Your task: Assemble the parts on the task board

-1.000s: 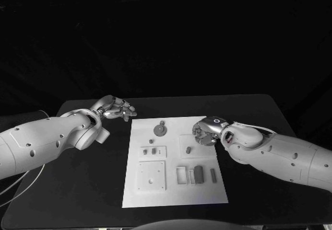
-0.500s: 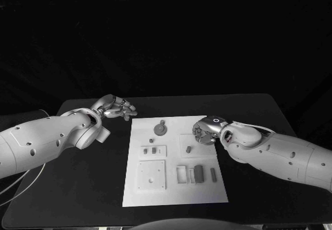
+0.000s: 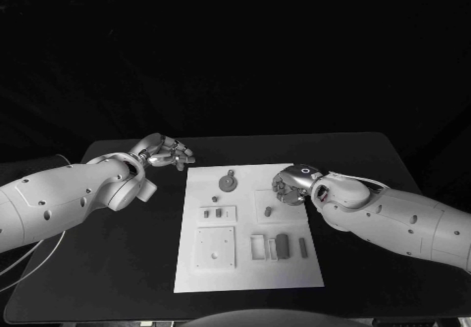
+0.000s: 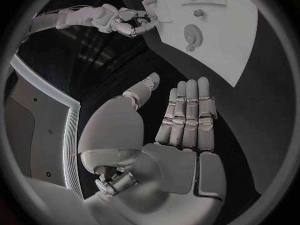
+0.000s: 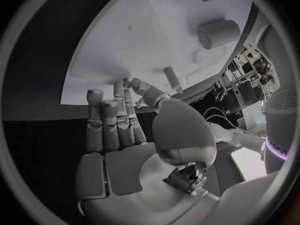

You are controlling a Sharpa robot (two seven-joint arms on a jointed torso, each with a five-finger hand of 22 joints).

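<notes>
A white task board [image 3: 248, 262] lies mid-table, most small grey parts [image 3: 282, 246] loose on it, so assembly seems barely begun; the right hand [image 3: 288, 186] hovers at its right edge, fingers apart, holding nothing; the left hand [image 3: 164, 152] waits off the board's far-left corner, fingers straight, empty.
</notes>
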